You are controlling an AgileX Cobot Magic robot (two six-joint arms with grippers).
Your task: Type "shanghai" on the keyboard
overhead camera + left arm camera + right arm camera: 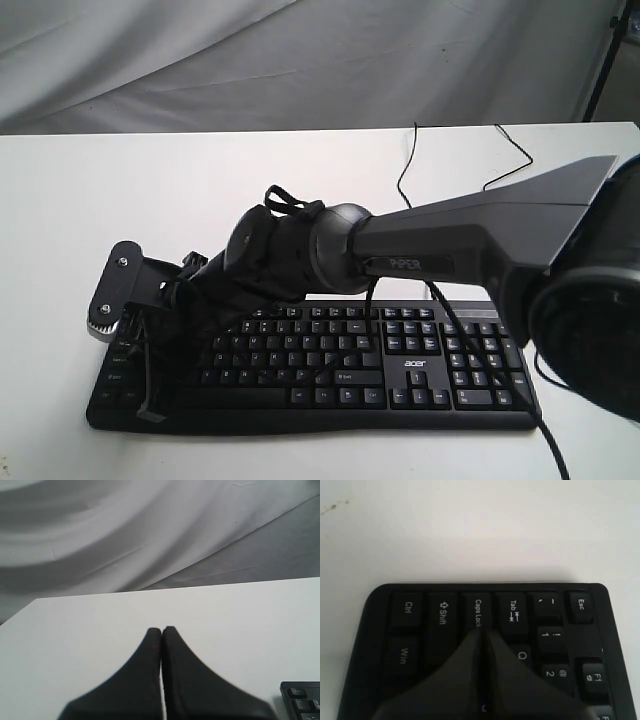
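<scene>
**Keyboard position.** The keyboard (330,375) lies along the near edge of the desk (150,180), roughly centred, with its long side parallel to that edge. It is a wide black full-size unit with a number pad toward the right edge of the desk, small white key legends and a white "acer" logo.

**Right gripper.** The right gripper (150,408) reaches across the keyboard to its end nearer the left edge of the desk and points down at the keys. Its fingers are pressed together, which forms one narrow tip (suited to striking a single key without catching its neighbours). In the right wrist view the tip (484,632) stands over the letter block beside Caps Lock and Tab, with Q just to one side. The key under it is hidden, so neither its legend nor actual contact can be confirmed. This is judged to be a keystroke at the left end of the home row, where "s" and "a" sit.

**Left gripper.** The left gripper (161,632) also has its fingers together. It hangs over bare desk, with only a corner of the keyboard (300,700) in its view, and is judged to be parked clear of the working arm.

**Beyond the keyboard.** The thin black cable (405,170) runs toward the far edge of the desk. A pale cloth backdrop (300,60) hangs behind it.
</scene>
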